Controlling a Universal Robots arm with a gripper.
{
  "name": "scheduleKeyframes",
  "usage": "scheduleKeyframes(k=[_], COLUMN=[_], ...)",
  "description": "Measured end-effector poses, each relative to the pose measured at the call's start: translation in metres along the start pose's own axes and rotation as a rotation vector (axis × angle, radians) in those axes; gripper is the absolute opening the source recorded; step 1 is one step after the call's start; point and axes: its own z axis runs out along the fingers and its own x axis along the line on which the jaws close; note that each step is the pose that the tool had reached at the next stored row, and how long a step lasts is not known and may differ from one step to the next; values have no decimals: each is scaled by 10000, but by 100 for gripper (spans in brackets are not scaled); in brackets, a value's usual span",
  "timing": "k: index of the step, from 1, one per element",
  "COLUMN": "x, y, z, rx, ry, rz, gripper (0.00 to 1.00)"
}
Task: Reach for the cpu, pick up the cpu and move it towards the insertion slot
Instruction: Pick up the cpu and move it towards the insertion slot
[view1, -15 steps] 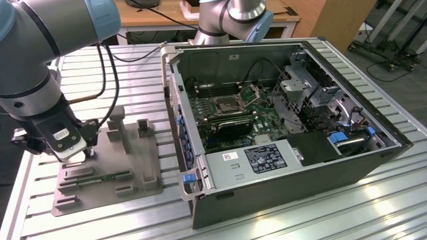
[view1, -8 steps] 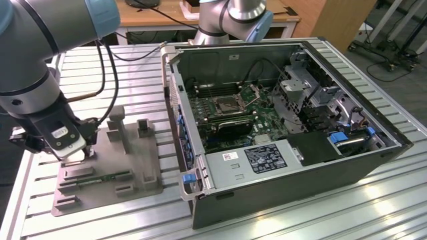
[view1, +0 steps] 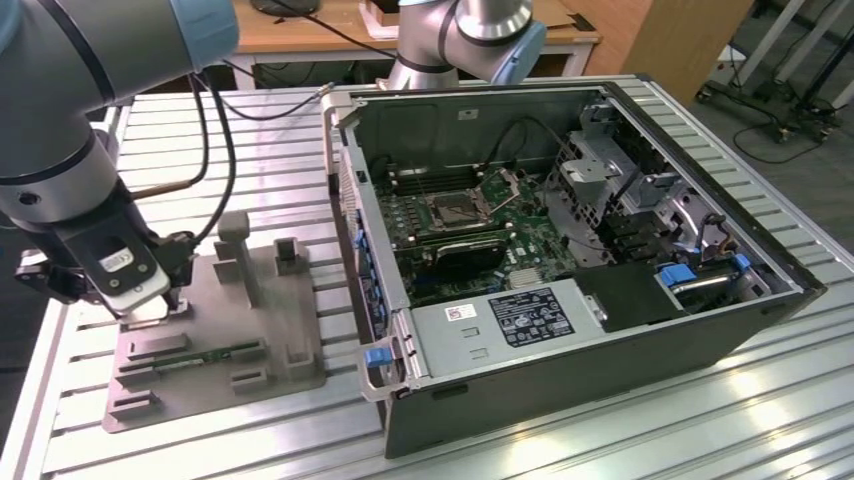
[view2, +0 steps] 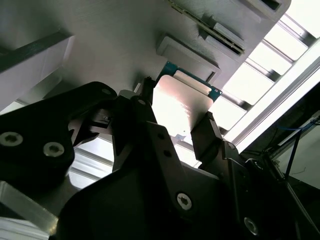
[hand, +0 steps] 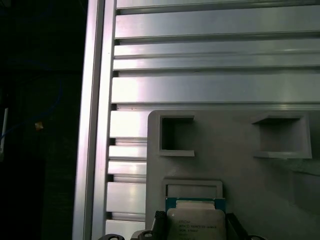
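Silver-grey cpu (view2: 186, 102) pinched edge to edge between the gripper (view2: 176, 117) fingers (view2: 207, 132), over the grey fixture tray (view1: 287, 345) on the slatted table (view1: 601, 440). Insertion slot (view1: 461, 210) lies well apart, inside the computer case (view1: 694, 330).

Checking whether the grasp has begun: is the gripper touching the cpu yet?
Yes. In the second wrist view the gripper straddles the cpu, closed against two opposite edges.
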Motion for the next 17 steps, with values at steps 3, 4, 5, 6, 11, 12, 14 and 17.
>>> scheduleKeyframes(k=[3,4,5,6,11,12,14,17], x=[0,0,0,-1,0,0,-1,0], y=[1,2,3,3,5,5,5,5], z=[-20,-26,-32,-36,-61,-65,-67,-70], rx=[0,0,0,-1,0,0,-1,0], ry=[0,0,0,-2,-1,0,-2,0], rz=[0,0,0,0,0,0,0,0], gripper=[54,54,54,54,54,54,54,54])
